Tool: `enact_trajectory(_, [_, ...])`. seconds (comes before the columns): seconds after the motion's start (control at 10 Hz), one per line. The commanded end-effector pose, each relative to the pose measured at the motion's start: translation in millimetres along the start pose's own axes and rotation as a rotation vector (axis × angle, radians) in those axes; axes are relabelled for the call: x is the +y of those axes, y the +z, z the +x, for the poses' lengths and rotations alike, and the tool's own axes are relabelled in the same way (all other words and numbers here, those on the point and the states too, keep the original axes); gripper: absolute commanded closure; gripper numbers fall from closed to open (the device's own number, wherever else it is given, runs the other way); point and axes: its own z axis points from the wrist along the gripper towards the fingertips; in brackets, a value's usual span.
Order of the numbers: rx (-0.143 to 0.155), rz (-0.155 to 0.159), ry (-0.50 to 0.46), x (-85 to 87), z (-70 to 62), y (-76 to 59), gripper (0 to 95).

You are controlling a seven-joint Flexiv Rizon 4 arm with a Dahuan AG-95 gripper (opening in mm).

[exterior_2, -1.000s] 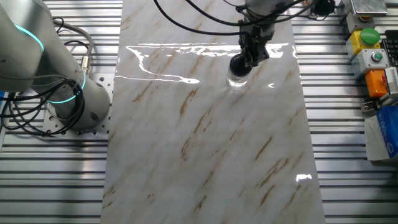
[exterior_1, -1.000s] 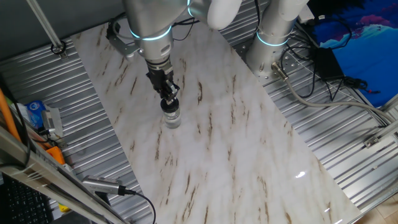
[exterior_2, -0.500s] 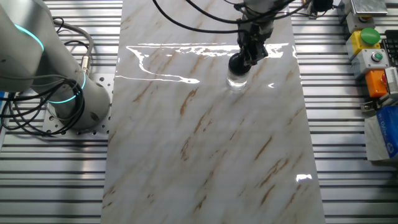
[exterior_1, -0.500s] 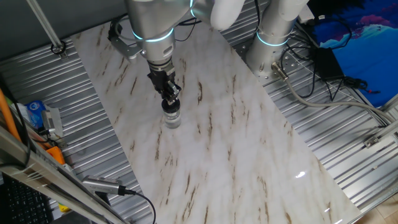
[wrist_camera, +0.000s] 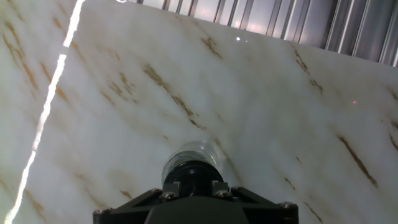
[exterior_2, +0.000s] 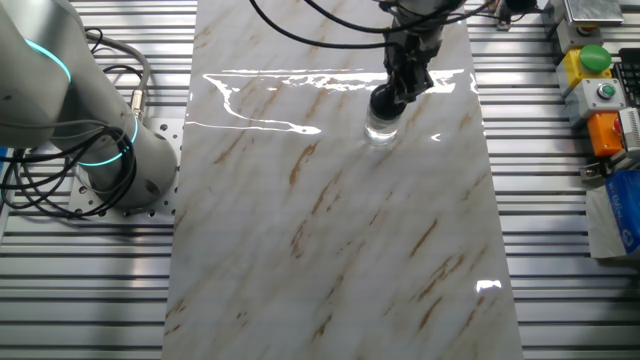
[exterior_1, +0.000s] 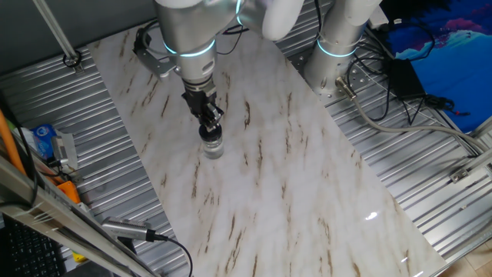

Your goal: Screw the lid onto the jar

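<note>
A small clear glass jar stands upright on the marble table top. It also shows in the other fixed view and in the hand view. A round black lid sits on the jar's mouth, seen too in the other fixed view and the hand view. My gripper stands straight above the jar and is shut on the lid, one finger on each side.
Ribbed metal surfaces border the marble slab on its two long sides. A second robot base with cables stands at one side. A control box with coloured buttons sits at the other. Cables and a blue item lie beyond the slab.
The gripper has turned slightly about its vertical axis while holding the lid on the jar. The jar has stayed in place.
</note>
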Motion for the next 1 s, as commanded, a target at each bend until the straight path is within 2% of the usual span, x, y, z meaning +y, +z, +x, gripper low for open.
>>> enact_trajectory(0.1, [0.001, 0.019, -0.006, 2.4, -0.4, 1.7, 95.0])
enact_trajectory(1.0, [0.005, 0.046, -0.026, 4.9, -3.6, 5.0, 95.0])
